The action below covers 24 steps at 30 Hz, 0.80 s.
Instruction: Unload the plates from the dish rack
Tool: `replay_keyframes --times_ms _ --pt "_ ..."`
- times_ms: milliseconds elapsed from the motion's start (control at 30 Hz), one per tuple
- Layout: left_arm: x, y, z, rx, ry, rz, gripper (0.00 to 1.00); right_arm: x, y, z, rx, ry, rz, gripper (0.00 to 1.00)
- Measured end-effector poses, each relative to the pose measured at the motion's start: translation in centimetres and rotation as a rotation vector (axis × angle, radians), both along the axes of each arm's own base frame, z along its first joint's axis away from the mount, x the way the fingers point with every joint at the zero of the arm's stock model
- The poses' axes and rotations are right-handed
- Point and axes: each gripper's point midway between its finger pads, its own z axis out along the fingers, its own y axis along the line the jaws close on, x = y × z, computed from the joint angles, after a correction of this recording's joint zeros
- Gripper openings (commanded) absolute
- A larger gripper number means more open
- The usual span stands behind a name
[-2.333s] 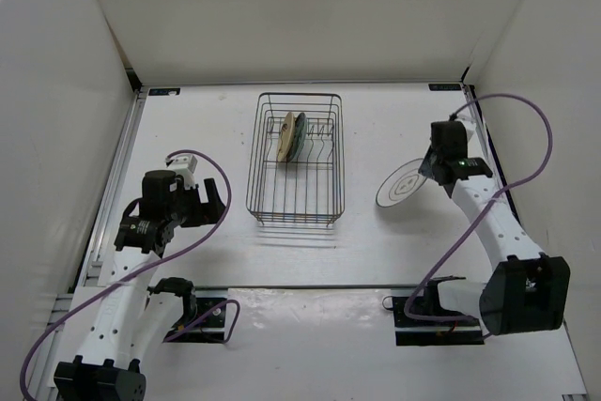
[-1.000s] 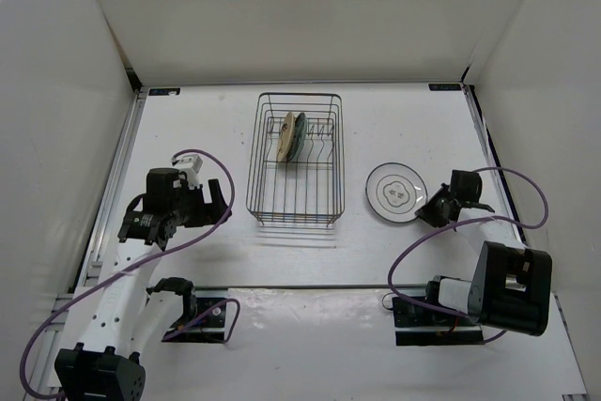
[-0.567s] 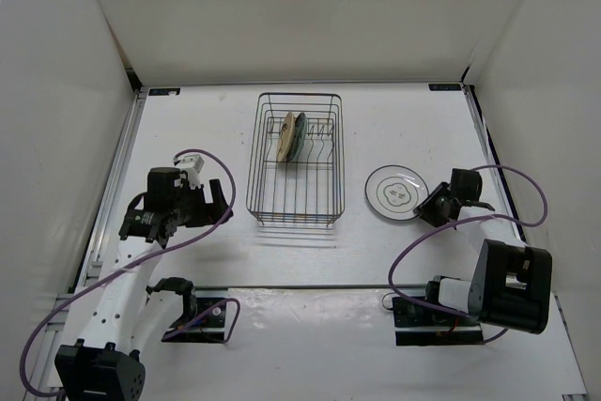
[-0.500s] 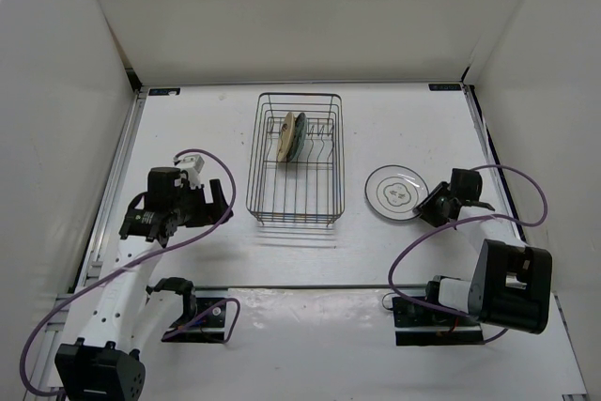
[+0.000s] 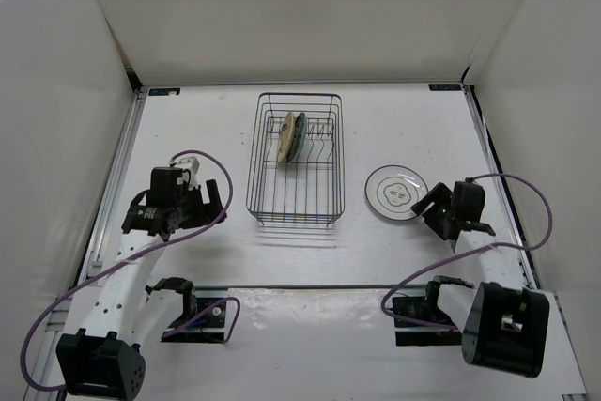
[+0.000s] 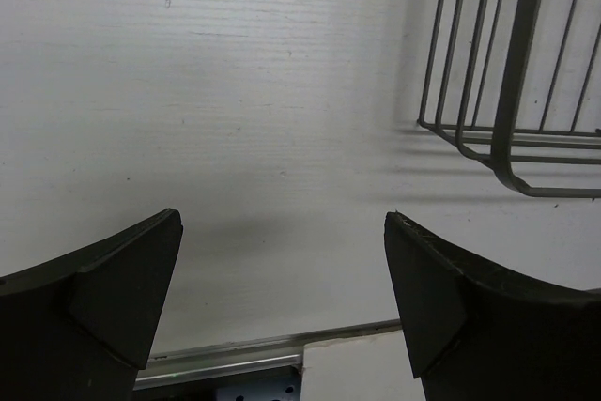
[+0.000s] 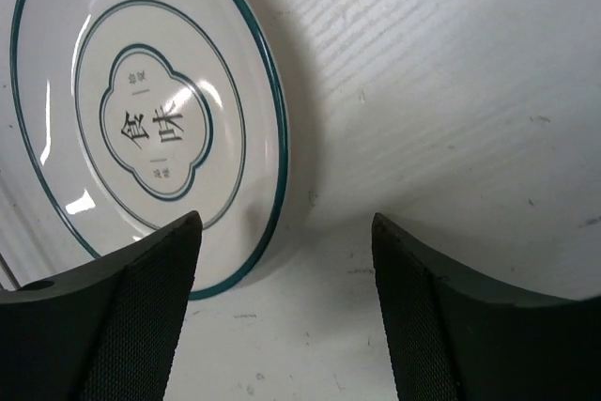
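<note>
The dish rack is a dark wire basket at mid-table. A tan plate and a teal plate stand on edge between its prongs. The white plate with dark rings lies flat on the table right of the rack. My right gripper sits low just off its near-right rim, open and empty; in the right wrist view the white plate lies ahead-left of the right gripper. My left gripper hovers open left of the rack, and the left wrist view shows the left gripper over bare table.
A corner of the rack shows at the upper right of the left wrist view. White walls enclose the table on three sides. A metal rail runs along the left edge.
My right gripper has opened and let go of the white plate, which now lies flat, and has drawn back slightly toward the near edge. The left arm barely shifted.
</note>
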Motion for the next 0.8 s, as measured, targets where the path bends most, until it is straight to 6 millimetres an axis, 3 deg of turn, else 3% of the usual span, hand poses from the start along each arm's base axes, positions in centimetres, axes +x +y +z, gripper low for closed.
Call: replay_keyframes --times_ms 100,200,400,467,533,633,733,800 --pt "-0.1 0.4 -0.3 0.02 0.015 0.014 1.0 -1.0 0.0 0.7 -0.017 -0.021 0.01 0.78" --pt "0.1 1.4 -0.5 0.06 0.016 0.057 1.0 -1.4 0.0 2.8 -0.043 -0.067 0.029 0.78" --pt "-0.3 3.8 -1.7 0.133 0.08 0.226 1.0 -1.2 1.7 11.3 -0.043 -0.225 0.151 0.78" --pt "-0.9 4.2 -2.6 0.138 0.148 0.255 1.0 -1.5 2.6 12.5 -0.027 -0.268 0.199 0.78" --pt "-1.4 4.3 -3.4 0.154 0.235 0.255 1.0 -2.4 3.6 12.2 0.006 -0.27 0.244 0.78" --pt "-0.5 3.4 -2.8 0.131 0.233 0.206 1.0 -3.8 4.6 9.8 0.048 -0.209 0.294 0.78" --pt "1.9 1.2 -0.2 0.032 0.059 0.129 1.0 -5.4 5.2 7.6 0.071 -0.126 0.333 0.79" --pt "4.0 -0.7 2.7 -0.051 -0.119 0.067 1.0 -5.9 5.2 7.0 0.067 -0.104 0.349 0.8"
